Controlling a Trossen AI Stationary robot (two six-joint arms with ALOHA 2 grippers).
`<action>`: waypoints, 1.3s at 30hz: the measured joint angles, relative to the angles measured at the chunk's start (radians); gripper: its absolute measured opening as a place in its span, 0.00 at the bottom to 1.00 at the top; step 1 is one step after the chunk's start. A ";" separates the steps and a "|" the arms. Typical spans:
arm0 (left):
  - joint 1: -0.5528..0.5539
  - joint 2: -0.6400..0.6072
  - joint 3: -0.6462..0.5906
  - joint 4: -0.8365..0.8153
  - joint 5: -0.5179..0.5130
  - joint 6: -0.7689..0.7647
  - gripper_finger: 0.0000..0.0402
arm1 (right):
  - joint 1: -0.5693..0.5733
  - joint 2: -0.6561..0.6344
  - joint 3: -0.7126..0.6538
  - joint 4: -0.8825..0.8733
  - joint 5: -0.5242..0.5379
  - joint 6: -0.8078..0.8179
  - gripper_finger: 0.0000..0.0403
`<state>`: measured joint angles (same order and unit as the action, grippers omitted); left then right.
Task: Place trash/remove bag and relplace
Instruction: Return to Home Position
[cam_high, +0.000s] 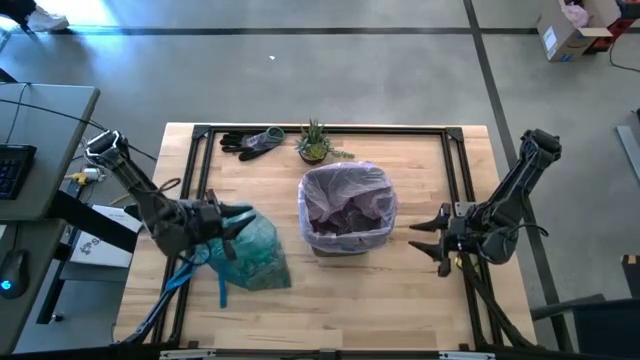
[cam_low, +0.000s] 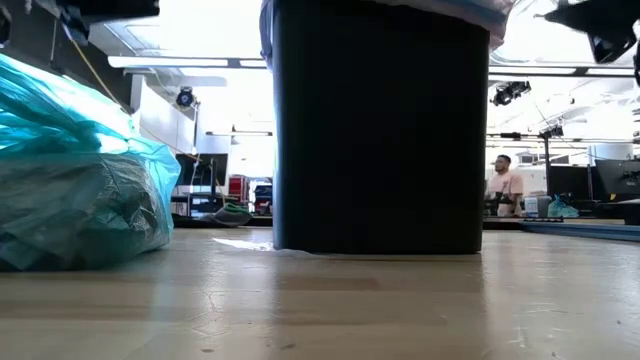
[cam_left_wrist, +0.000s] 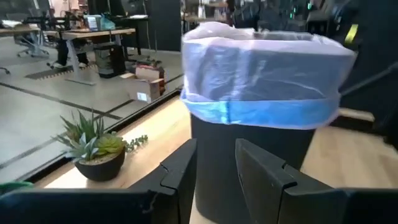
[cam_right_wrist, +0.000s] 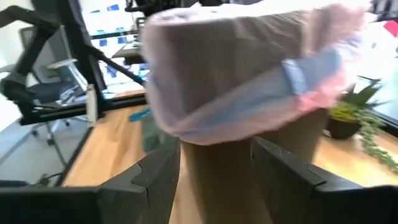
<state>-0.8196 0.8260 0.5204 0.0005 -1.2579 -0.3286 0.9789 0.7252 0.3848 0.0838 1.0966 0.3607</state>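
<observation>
One wrinkled teal plastic bag (cam_high: 258, 252) lies beside one pink-lined black bin (cam_high: 340, 247); left pincer (cam_high: 243, 219) and right pincer (cam_high: 425, 238) both gape apart.

Clock: reading from the bin in the high view, twelve pointing at the far edge.
Bin (cam_high: 348, 210): standing mid-table, blocking the straight line between the two grippers.
Three o'clock: bare wood lying open as far as the right gripper (cam_high: 420, 238), which is hanging there with fingers apart.
Nine o'clock: teal bag (cam_high: 255, 250) bulging up, the left gripper (cam_high: 235, 220) hanging at its far corner with fingers slightly apart; only a thin strip of wood showing between bag and bin.
Six o'clock: table (cam_high: 400, 310) lying bare to the near edge.
Twelve o'clock: plant (cam_high: 314, 142) crowding close behind the bin.
Eleven o'clock: gloves (cam_high: 250, 142) lying along the far edge.
Edges: black frame rails (cam_high: 400, 129) running along the left, far and right sides.
</observation>
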 joint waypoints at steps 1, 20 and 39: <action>0.001 -0.029 -0.035 0.045 0.000 0.018 0.24 | -0.008 -0.020 -0.012 -0.009 0.000 0.002 0.46; 0.232 -0.306 -0.509 0.728 0.322 0.277 0.16 | -0.257 -0.686 -0.375 0.207 -0.150 -0.315 0.41; 0.654 -0.310 -0.509 0.568 0.617 0.335 0.16 | -0.626 -0.722 -0.375 0.093 -0.299 -0.337 0.41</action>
<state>-0.1659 0.5159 0.0116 0.5680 -0.6409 0.0064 0.3530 0.0036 0.0093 0.1764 0.7975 0.0239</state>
